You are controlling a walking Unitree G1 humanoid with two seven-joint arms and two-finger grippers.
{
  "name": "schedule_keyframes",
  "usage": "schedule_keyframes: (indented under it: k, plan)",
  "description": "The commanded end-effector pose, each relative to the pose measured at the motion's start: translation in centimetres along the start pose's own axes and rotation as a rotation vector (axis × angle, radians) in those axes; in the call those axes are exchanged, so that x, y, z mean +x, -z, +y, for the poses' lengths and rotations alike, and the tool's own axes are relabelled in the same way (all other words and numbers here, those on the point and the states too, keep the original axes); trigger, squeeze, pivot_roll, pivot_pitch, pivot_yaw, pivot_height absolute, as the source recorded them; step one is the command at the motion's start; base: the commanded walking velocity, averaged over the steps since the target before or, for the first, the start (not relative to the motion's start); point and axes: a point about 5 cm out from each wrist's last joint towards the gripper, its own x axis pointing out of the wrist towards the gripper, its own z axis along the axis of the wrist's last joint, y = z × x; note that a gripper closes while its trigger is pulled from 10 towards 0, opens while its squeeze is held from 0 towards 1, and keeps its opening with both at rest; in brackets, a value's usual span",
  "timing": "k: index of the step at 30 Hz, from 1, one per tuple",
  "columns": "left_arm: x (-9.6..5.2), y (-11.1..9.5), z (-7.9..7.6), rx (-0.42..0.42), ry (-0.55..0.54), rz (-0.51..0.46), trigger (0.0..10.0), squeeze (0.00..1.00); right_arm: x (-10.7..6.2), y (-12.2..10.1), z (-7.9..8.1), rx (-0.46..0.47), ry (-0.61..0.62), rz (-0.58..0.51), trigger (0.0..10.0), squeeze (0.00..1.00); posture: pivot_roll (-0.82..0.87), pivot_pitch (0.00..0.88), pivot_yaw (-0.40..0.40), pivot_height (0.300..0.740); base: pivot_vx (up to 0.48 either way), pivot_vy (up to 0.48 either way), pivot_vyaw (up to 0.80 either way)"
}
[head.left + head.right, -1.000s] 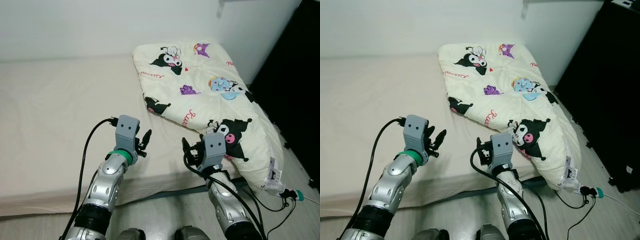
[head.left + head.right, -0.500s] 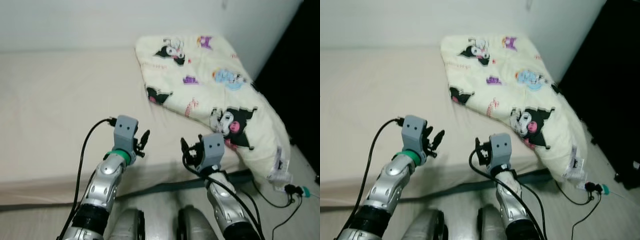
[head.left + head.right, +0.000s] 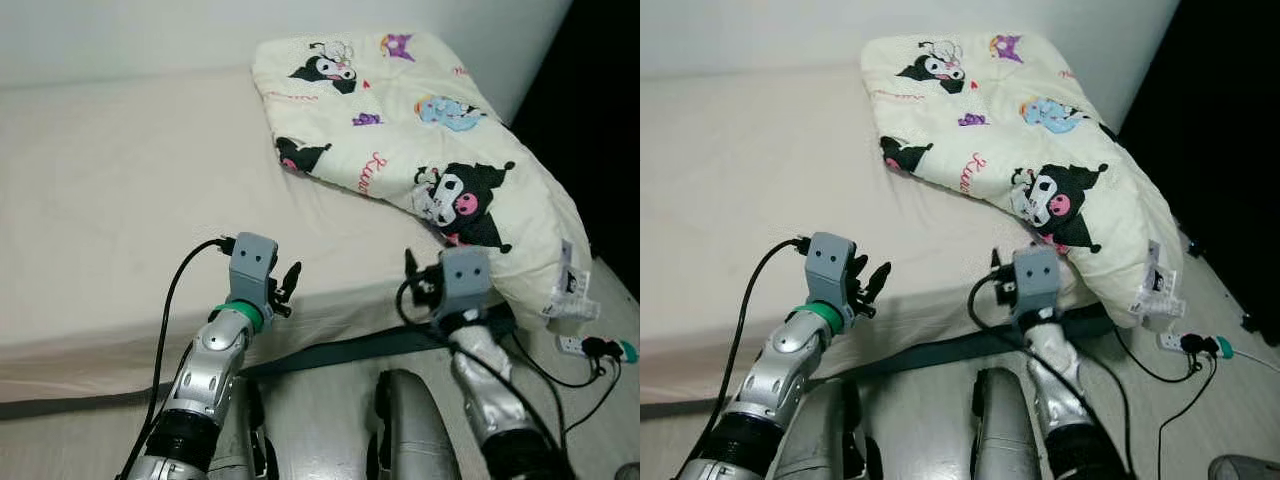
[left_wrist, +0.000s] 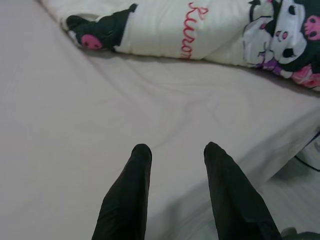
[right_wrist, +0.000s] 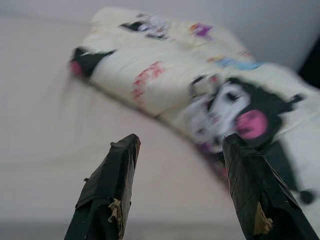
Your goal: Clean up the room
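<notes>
- The cartoon-print quilt is lying ahead of and to the right of the right gripper, with its near, overhanging corner just beyond the fingertips.
- The quilt's long axis is running diagonally, from the far corner near the wall down to the corner draping off the mattress edge beside the white power strip on the floor.
- The right gripper is the nearer one; its two black fingers are standing well apart, holding nothing, and are pointing at the black-and-pink character print.
- The left gripper is hovering over bare sheet, fingers parted and empty, with the quilt's folded edge well ahead and off toward the right arm's side.
- Compared with one second ago, the right gripper is sitting further right and closer to the quilt's draped corner; the camera is also shifting, so the quilt is appearing higher in the head views.
- The left arm is keeping much the same pose.
</notes>
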Motion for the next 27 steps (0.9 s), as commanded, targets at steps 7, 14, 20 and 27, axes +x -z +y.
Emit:
schedule_keyframes:
  k: [7, 14, 20, 27]
  plan:
    - [-0.1, 0.0, 1.1, 0.014, -0.021, 0.017, 10.0, 0.0, 0.7, -0.3, -4.2, -0.057, 0.182, 0.015, 10.0, 0.0, -0.04, 0.07, 0.061, 0.595, 0.0, 0.0, 0.0]
    - [-0.2, -0.1, 1.6, 0.018, -0.036, 0.02, 10.0, 0.0, 0.0, 0.9, -9.7, -0.055, 0.353, 0.108, 10.0, 0.18, -0.04, 0.095, 0.072, 0.595, 0.0, 0.0, 0.0]
    - [-0.2, -0.2, 1.9, 0.022, -0.047, 0.023, 10.0, 0.0, -0.7, 1.3, -13.2, -0.077, 0.433, 0.16, 10.0, 1.0, -0.03, 0.095, 0.067, 0.595, 0.0, 0.0, 0.0]
    - [-0.2, -0.2, 2.0, 0.02, -0.055, 0.022, 10.0, 0.0, -1.4, 1.6, -14.3, -0.099, 0.484, 0.181, 10.0, 1.0, -0.03, 0.104, 0.066, 0.595, 0.0, 0.0, 0.0]
